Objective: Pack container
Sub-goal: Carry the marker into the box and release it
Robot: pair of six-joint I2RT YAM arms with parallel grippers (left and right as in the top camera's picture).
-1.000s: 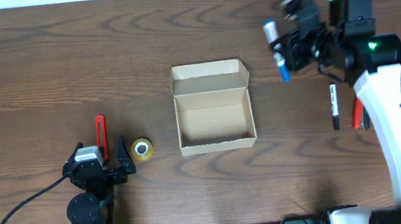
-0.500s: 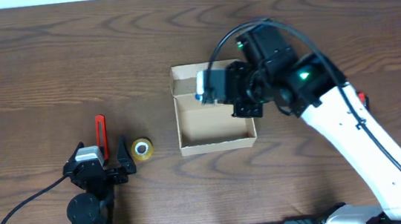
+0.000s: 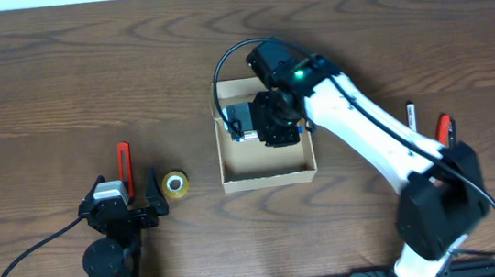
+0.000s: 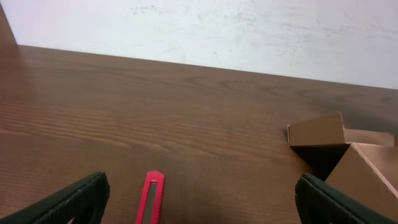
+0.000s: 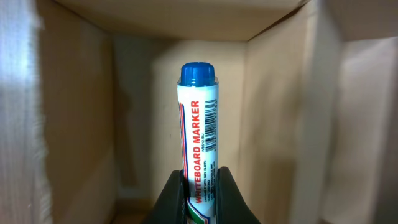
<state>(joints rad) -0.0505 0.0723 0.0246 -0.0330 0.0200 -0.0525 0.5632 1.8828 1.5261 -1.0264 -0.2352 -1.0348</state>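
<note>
Cardboard container (image 5: 62,124) walls flanking marker (image 5: 200,118), right gripper (image 5: 200,193) clamped

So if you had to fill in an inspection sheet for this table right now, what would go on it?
surface: dark wood-grain table, no spills seen
job's things: open cardboard box at mid-table; blue-capped whiteboard marker inside it
clutter: red cutter and tape roll at the left; black pen and red pen at the right
grippers: right tool shut on the whiteboard marker, down in the box; left tool open, holding nothing
cables: black cable trails on the table by the left arm; looped cable over the right arm
surroundings: pale wall behind the table
</note>
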